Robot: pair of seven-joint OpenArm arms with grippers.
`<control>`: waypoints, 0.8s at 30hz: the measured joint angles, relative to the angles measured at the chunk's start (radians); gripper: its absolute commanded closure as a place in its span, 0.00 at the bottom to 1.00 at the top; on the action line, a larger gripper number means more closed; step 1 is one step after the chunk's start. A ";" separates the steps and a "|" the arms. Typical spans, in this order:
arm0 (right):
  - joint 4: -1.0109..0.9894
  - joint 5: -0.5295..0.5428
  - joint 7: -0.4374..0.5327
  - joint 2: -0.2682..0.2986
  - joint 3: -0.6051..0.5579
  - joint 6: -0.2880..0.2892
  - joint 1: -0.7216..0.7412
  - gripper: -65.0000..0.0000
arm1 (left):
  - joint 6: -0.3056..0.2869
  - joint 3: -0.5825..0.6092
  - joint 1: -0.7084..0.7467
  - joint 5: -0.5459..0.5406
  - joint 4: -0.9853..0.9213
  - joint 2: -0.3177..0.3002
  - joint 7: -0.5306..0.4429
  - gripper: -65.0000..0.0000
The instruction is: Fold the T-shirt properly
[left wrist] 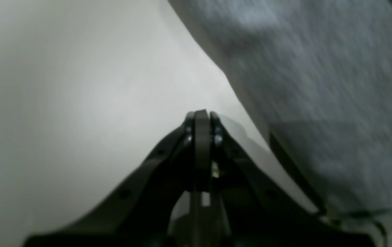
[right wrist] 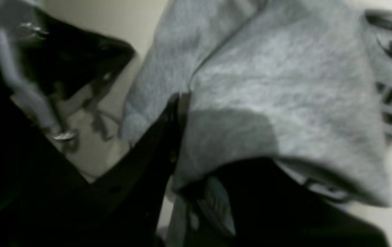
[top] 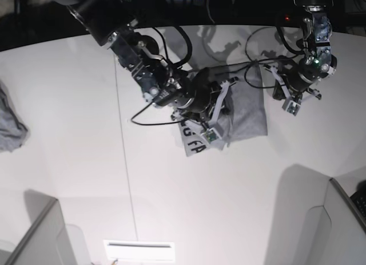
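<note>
The heather-grey T-shirt lies bunched on the white table, with black lettering showing on a turned-over flap. My right gripper sits on the shirt's left part. In the right wrist view it looks shut on a fold of the T-shirt, and cloth drapes over one finger; the lettering shows at the right. My left gripper is just off the shirt's right edge. In the left wrist view it is shut and empty over bare table, with the T-shirt beside it.
A small bunched scrap of grey cloth lies at the table's far left edge. Black cables loop over the table behind the shirt. Grey partitions stand at the front left and front right. A white label lies at the front edge.
</note>
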 measured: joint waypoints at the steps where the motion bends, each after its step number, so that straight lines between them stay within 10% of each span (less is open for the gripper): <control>1: -0.021 0.005 0.017 -0.002 -0.011 0.002 0.000 1.00 | -0.012 -0.030 0.018 0.000 0.010 0.003 0.011 1.00; 24: -0.185 0.001 0.083 -0.077 -0.062 -0.001 0.056 1.00 | -0.011 -0.334 0.164 0.010 0.066 0.000 0.040 1.00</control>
